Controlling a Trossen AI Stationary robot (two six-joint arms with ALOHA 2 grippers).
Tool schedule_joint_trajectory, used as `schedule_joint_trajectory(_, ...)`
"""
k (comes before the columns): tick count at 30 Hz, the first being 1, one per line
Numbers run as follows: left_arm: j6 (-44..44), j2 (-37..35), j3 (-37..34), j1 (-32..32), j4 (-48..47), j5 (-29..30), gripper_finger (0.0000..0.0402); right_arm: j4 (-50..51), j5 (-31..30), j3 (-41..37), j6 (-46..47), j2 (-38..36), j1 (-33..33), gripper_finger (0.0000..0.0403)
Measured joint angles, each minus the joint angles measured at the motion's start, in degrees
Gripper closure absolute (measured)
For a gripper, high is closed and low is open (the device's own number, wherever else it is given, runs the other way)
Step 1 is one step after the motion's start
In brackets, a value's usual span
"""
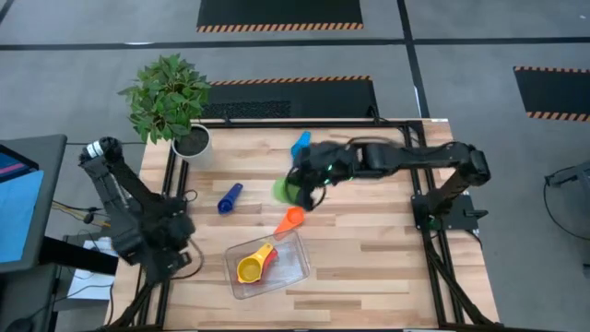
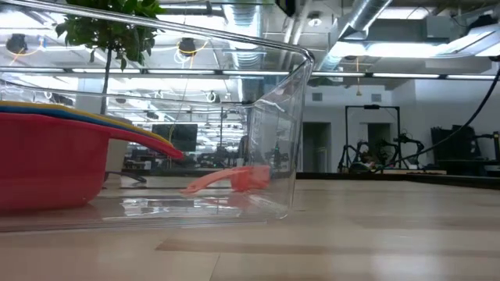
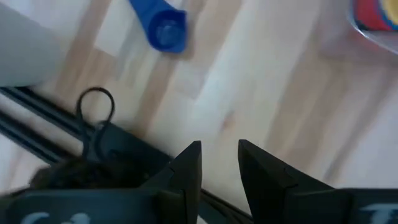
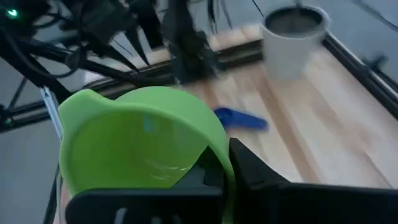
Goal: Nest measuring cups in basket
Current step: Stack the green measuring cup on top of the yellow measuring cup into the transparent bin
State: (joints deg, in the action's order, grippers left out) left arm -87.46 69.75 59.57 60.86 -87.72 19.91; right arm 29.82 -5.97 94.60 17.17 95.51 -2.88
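The right gripper [image 1: 302, 189] is clamped on the green cup [image 4: 140, 140] above the wooden table [image 1: 369, 249]. The left gripper [image 3: 217, 163], fingers apart, holds nothing at the table's edge.

Overhead and table-level views share the basket [image 1: 293, 267].

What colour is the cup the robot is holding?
Green: the green cup in the right gripper, clearest in the right wrist view.
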Motion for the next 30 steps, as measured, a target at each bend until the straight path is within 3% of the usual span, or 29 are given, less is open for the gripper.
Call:
schedule_joint_trajectory(3,-7.77,-1.69,-0.01,7.94,0.15,3.02,0.0308,-0.99,-2.45,3.43,-0.11,4.19,-2.88,0.0391)
schedule_joint_trajectory(7,-16.98,-3.39,-0.02,16.48,0.88,12.02,0.0308,-0.45,-2.75,13.32,-2.2,12.03,-4.84,0.0391)
schedule_joint_trajectory(11,-18.64,-3.44,-0.02,21.76,3.51,20.37,0.0308,3.87,-1.69,26.86,-6.38,23.02,-5.86,0.0392)
schedule_joint_trajectory(15,-17.97,-3.03,-0.02,23.7,4.6,23.6,0.0308,12.47,-1.26,40.61,-7.46,33.0,-5.93,0.0392)
schedule_joint_trajectory(17,-17.91,-3.12,-0.04,24.65,5.15,25.46,0.0308,8.02,-0.18,37.2,-7.3,33.46,-5.83,0.0392)
schedule_joint_trajectory(23,-18.16,-3.18,-3.98,28.0,11.19,35.3,0.0308,16.17,0.53,36.89,-6.08,36.22,-6.26,0.0392)
schedule_joint_trajectory(30,-26.64,-3.41,-10.5,27.96,12.99,34.9,0.0308,14.74,1.6,37.19,-12.66,38.92,-8.17,0.0392)
